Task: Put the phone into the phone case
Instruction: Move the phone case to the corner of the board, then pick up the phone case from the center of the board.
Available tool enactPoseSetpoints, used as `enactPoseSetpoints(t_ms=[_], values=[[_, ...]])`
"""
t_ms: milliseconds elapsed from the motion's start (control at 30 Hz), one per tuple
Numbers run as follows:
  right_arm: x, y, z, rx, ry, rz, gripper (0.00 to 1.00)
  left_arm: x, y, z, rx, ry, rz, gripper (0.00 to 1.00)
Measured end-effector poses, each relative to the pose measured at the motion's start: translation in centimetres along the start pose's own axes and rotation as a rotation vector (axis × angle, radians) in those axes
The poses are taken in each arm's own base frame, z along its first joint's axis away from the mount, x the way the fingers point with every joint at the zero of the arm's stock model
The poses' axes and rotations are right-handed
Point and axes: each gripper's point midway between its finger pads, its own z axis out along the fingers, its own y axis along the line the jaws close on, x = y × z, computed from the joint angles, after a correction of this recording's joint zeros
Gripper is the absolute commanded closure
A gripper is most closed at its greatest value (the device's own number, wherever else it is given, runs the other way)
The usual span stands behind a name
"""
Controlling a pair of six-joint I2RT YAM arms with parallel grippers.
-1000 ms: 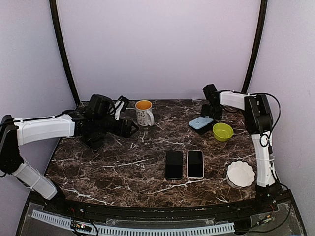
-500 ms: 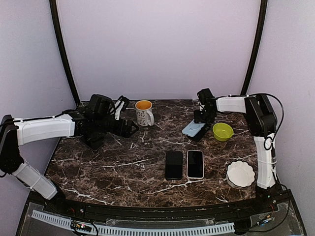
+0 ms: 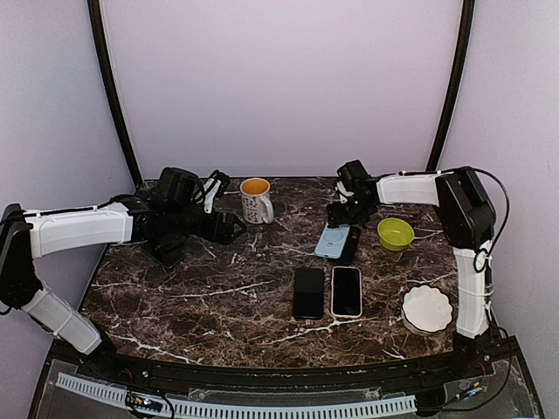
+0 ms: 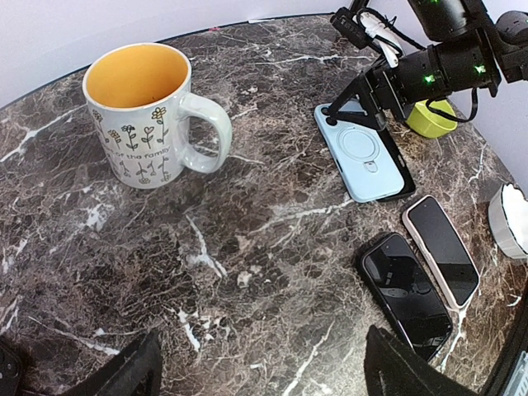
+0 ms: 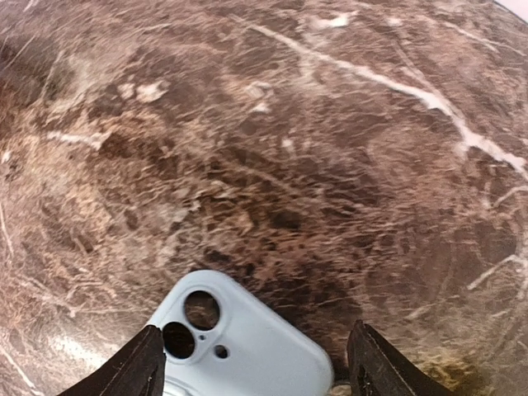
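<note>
A light blue phone case [image 3: 334, 241] with camera cutouts hangs back side up in my right gripper [image 3: 342, 216], just above the table, right of centre. In the right wrist view the fingers straddle the top end of the case [image 5: 247, 355]; the gripper [image 5: 256, 330] is shut on it. The case also shows in the left wrist view [image 4: 363, 153]. A bare black phone [image 3: 308, 292] lies screen up at front centre, and a second phone with a pale rim [image 3: 347, 291] lies beside it. My left gripper [image 3: 231, 230] hovers open and empty at the left, near the mug.
A flowered mug with an orange inside [image 3: 256, 200] stands at back centre. A small green bowl [image 3: 395, 233] sits right of the case. A white scalloped dish [image 3: 427, 307] lies at front right. The table is dark marble [image 3: 218, 297].
My right gripper has carried the blue case leftwards and nearer, from beside the green bowl to just behind the two phones. The left arm has not moved.
</note>
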Motion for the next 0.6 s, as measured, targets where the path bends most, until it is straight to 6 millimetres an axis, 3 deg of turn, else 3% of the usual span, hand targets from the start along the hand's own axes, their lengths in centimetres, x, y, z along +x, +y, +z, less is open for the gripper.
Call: enactPoseSetpoints(t_ms=[167,267,400,500,600], values=[[-0.2,-1.0,-1.5,0.038,0.004,0.126,0.24,0.0,-0.1,0.0,0.004,0.001,0.000,0.13],[0.0,-1.1,-2.8,0.018,0.005,0.225,0.34,0.0,-0.1,0.0,0.008,0.001,0.000,0.13],[2.3,-0.5,-3.6,-0.060,0.047,0.350,0.56,-0.4,-0.4,-0.1,0.017,-0.002,0.000,0.13],[4.7,-0.2,-3.4,-0.102,0.103,0.420,0.56,-0.4,-0.5,-0.2,0.023,0.000,0.000,0.13],[5.6,0.0,-3.2,-0.123,0.134,0.459,0.55,-0.3,-0.5,-0.2,0.026,0.004,-0.001,0.13]])
